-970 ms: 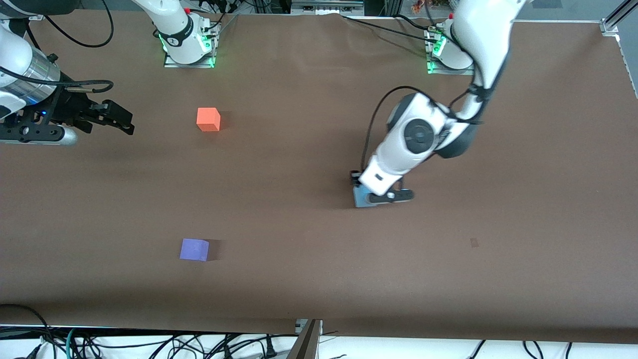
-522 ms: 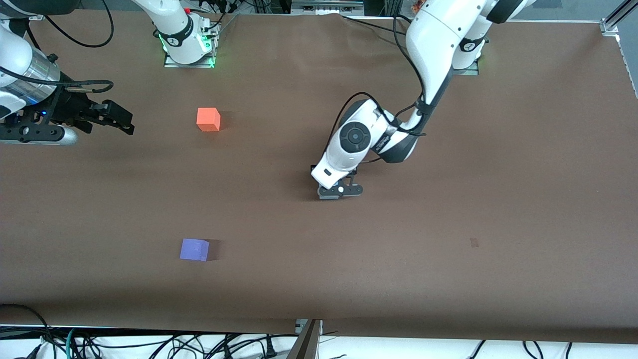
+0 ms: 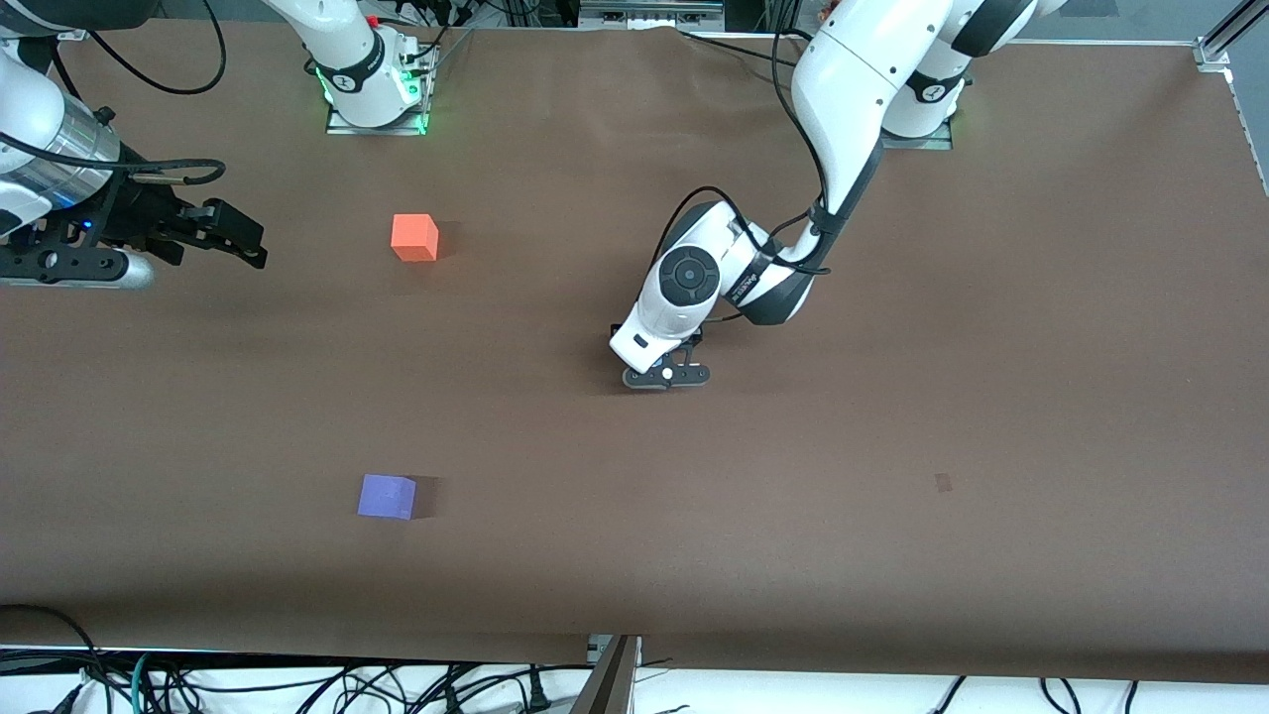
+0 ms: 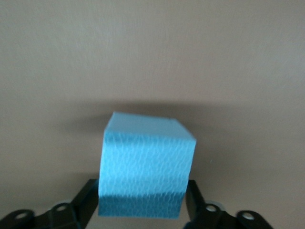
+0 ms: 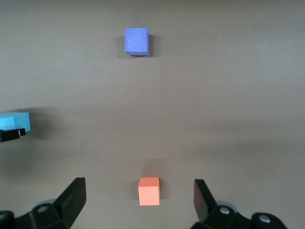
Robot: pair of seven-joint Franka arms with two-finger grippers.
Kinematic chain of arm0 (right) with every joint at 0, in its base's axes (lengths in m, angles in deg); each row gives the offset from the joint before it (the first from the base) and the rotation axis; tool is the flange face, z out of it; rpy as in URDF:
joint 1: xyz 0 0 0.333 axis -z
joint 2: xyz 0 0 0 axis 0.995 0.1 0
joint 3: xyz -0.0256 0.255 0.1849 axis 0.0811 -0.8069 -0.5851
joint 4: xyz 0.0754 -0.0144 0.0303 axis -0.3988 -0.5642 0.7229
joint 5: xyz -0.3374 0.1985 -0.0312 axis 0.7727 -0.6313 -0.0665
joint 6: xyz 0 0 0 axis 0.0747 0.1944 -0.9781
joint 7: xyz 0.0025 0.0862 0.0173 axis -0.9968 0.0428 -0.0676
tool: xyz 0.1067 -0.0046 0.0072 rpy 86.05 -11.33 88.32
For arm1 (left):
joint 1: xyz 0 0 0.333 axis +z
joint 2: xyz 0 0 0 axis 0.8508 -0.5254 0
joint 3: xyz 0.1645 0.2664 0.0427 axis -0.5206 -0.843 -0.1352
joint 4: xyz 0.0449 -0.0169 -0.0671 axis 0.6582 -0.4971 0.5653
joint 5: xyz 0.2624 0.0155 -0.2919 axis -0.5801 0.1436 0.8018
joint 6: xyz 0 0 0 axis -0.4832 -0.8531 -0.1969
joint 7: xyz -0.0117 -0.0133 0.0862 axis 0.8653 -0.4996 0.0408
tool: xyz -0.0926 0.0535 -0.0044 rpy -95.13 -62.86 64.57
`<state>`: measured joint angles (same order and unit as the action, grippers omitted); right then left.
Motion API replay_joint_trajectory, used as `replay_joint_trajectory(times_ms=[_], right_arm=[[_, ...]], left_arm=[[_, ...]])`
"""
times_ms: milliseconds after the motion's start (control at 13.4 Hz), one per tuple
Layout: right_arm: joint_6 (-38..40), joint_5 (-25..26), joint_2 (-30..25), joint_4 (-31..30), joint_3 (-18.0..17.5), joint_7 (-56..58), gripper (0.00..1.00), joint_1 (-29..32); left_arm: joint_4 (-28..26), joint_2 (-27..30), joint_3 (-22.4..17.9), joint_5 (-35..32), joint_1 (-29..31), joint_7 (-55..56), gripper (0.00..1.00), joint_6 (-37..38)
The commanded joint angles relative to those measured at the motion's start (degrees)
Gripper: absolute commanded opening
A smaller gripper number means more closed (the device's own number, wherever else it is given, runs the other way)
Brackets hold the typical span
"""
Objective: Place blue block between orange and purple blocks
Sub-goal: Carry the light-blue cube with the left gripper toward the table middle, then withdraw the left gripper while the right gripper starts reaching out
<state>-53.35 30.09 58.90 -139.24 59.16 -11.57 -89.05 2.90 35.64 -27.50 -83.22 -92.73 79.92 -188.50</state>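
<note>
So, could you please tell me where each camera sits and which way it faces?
Front view: high across the table, facing both arms' bases; shows the bright orange matte cube, the violet-purple matte cube, the left tool and the right tool.
Left wrist view: on the left wrist, looking down at the light sky-blue matte cube between its own fingers.
Right wrist view: on the right wrist, over the table; its open fingers show.
Shared: front and right wrist views both show orange and purple cubes.

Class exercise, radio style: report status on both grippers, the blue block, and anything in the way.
Left gripper low over mid-table, fingers either side of blue block. Right gripper open, waiting by orange block. Purple block nearer camera. Nothing lies between the two.
</note>
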Motion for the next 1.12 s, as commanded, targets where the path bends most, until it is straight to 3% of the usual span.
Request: replay_joint_trajectory(times_ms=[0,448,821,1045], right_arm=[[-0.32,-0.20,-0.32,-0.11,0.63,-0.23,1.00,-0.66],[-0.32,-0.20,-0.23,-0.11,0.63,-0.14,1.00,-0.66],[-0.32,-0.12,-0.23,-0.11,0.63,-0.14,1.00,-0.75],[-0.32,-0.12,-0.23,-0.11,0.63,-0.23,1.00,-0.75]], left_arm=[[5.06,0.53,0.09,-0.85,3.64,0.68,1.00,6.07],[15.78,1.50,0.01,-1.29,11.99,-1.76,1.00,21.55],[15.80,6.15,-0.17,-1.64,24.03,-18.09,1.00,27.27],[16.05,8.88,-0.34,-4.09,28.08,-20.76,1.00,34.03]])
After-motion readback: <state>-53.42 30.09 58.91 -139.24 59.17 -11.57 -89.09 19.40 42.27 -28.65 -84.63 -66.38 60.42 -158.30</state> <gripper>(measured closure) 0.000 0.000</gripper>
